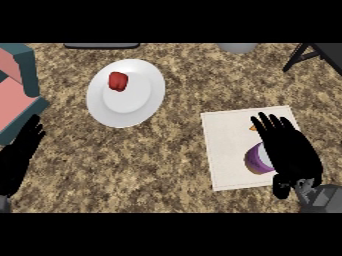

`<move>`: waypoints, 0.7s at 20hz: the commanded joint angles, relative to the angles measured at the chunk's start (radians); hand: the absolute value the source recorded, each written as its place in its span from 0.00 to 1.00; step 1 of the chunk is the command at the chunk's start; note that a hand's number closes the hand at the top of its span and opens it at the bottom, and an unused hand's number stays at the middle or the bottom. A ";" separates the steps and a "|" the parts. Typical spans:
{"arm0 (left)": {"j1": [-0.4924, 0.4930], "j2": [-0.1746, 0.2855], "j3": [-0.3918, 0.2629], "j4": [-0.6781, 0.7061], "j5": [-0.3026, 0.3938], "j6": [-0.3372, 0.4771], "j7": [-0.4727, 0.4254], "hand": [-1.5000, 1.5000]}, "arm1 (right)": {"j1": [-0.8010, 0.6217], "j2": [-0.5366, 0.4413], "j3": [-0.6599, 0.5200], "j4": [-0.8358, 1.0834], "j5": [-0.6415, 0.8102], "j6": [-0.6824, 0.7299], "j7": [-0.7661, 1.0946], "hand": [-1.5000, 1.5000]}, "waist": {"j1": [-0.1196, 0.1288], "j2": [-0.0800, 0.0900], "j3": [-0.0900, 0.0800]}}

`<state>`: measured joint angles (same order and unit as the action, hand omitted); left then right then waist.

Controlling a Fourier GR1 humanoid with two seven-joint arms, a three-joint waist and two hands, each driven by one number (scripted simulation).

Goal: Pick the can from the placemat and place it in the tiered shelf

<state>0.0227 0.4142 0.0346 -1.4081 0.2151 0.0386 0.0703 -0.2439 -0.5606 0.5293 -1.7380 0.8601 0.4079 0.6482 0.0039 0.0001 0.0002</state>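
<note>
A purple can (pixel 258 159) with a pale top lies on the white placemat (pixel 228 145) at the right. My right hand (pixel 290 150) hovers over the can's right side, fingers straight and spread, hiding part of it. The tiered shelf (pixel 10 90), teal with pink levels, stands at the far left edge. Below it my left hand (pixel 11 160) rests open with fingers pointing up.
A white plate (pixel 130 102) holding a small red item (pixel 118 81) sits left of centre on the speckled counter. Black chair or stand legs (pixel 329 60) cross the top right corner. A grey object (pixel 237 47) shows at the top edge.
</note>
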 commanded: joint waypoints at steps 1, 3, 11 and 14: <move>-0.017 -0.029 0.018 0.010 -0.028 -0.004 0.016 0.50 | -0.021 0.065 -0.026 0.100 0.074 -0.020 -0.096 0.00 | 0.000 0.000 0.000; -0.025 0.022 0.064 -0.042 0.011 -0.048 0.076 0.50 | -0.006 0.074 -0.044 0.076 0.086 -0.011 -0.085 0.00 | 0.000 -0.001 0.000; -0.017 -0.064 0.070 0.062 -0.079 -0.060 -0.033 0.50 | 0.049 0.088 -0.153 0.091 0.139 0.037 -0.200 0.00 | -0.004 -0.001 0.000; 0.002 -0.094 0.062 -0.003 -0.095 -0.043 -0.003 0.50 | 0.023 0.149 -0.162 0.207 0.179 0.003 -0.224 1.00 | -0.001 0.000 0.000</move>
<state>0.0192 0.3572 0.0971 -1.3962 0.1487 -0.0184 0.0664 -0.2257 -0.4473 0.4000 -1.5804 1.0085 0.4073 0.4492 0.0023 -0.0014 -0.0010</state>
